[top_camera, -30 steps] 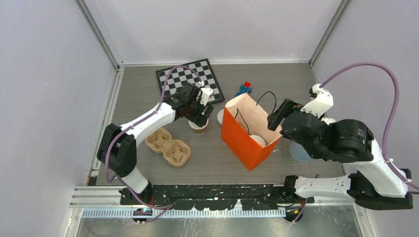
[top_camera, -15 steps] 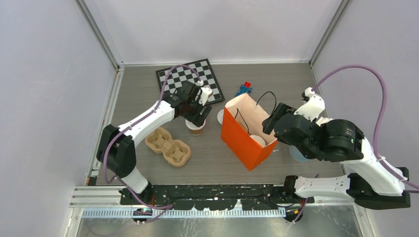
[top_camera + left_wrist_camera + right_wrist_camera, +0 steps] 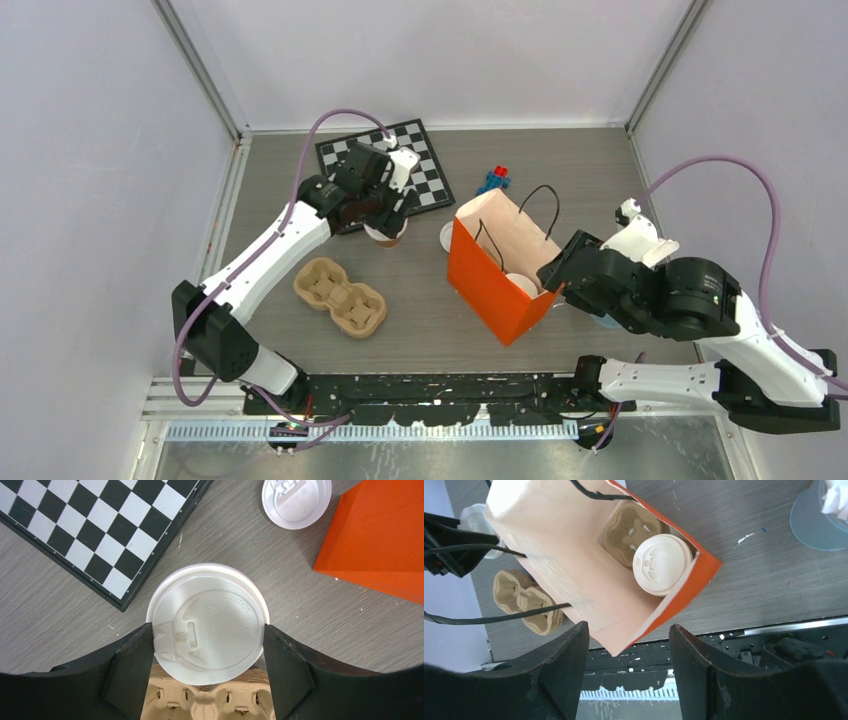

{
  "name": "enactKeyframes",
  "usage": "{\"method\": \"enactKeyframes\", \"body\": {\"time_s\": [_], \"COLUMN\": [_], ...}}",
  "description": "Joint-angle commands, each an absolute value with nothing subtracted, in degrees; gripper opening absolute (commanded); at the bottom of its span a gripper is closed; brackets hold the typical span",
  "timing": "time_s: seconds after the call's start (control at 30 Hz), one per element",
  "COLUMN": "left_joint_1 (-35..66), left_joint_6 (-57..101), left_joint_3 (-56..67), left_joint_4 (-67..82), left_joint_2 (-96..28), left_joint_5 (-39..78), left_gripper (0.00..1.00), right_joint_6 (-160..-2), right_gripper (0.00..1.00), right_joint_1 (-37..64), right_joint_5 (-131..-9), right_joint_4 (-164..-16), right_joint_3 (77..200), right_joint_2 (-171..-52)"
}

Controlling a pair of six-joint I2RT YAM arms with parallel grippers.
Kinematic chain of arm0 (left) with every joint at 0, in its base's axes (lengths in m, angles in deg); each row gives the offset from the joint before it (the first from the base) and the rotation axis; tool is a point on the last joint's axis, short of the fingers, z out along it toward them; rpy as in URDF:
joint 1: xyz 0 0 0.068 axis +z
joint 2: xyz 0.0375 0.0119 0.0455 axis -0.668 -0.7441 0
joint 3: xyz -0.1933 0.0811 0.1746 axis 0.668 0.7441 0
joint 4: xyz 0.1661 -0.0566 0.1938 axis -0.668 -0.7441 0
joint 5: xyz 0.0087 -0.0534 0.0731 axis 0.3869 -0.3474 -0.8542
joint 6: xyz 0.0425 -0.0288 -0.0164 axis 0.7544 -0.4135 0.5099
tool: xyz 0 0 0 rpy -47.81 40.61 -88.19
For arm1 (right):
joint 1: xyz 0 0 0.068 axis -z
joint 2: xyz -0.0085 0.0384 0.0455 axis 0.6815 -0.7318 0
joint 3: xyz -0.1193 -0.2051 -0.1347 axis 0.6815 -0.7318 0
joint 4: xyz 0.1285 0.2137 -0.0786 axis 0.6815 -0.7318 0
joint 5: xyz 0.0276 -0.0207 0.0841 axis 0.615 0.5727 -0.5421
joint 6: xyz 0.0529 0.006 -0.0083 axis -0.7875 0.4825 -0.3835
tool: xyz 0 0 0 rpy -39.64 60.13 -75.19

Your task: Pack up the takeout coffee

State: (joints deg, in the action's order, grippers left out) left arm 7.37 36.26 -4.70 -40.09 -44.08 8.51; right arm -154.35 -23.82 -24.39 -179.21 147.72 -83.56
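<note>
1. Broadly, the grey wood-grain worktop (image 3: 560, 170) carries everything, with the two arms reaching in from its near edge.
2. An orange paper bag (image 3: 490, 280) stands upright and open-mouthed right of centre. The right wrist view looks straight down into the bag (image 3: 574, 565); the overhead view shows only a sliver of its contents.
3. A chessboard (image 3: 425, 150) lies flat at the far side, partly under the left arm.
4. A tan pulp tray (image 3: 340, 297) lies on the worktop left of the bag, with no cup in it. A second pulp tray (image 3: 626, 527) sits at the bottom of the bag and is plain only from the right wrist.
5. One coffee cup (image 3: 661, 564) stands upright in that bagged tray, lid up.
6. The other coffee cup (image 3: 207, 625) is upright too, long axis vertical, lid facing the left wrist camera. The left jaws press on it from both sides, grasping it. From overhead this held cup (image 3: 385, 232) is at the chessboard's near edge; whether its base touches the worktop I cannot tell.
7. The right jaws are at the bag's right rim, partly closed; whether they grip it I cannot tell.
8. A pale blue tumbler (image 3: 819, 520) stands right of the bag.
9. A loose white lid (image 3: 296, 500) lies just beside the bag's left wall.
10. A small blue-and-red toy (image 3: 493, 180) lies beyond the bag.
</note>
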Motion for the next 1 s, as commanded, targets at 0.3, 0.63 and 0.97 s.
{"method": "enactKeyframes", "body": {"time_s": [0.3, 0.63, 0.97], "left_joint_1": [7.0, 7.1, 7.1], "left_joint_6": [37.1, 39.3, 40.2], "left_joint_3": [-6.9, -10.6, -9.2], "left_joint_4": [-40.6, -41.1, -40.8], "left_joint_2": [-41.4, -42.2, -41.8], "left_joint_5": [8.0, 7.1, 6.9], "left_gripper": [0.62, 0.62, 0.62], "right_joint_6": [-161.1, -163.7, -161.4], "right_gripper": [0.66, 0.62, 0.65], "right_joint_1": [-23.2, -22.4, -20.6], "right_joint_5": [-15.6, -20.2, -22.3], "right_joint_4": [-188.5, -188.7, -188.7], "right_joint_3": [147.4, 144.0, 145.6], "right_joint_2": [-84.6, -85.5, -86.5]}}
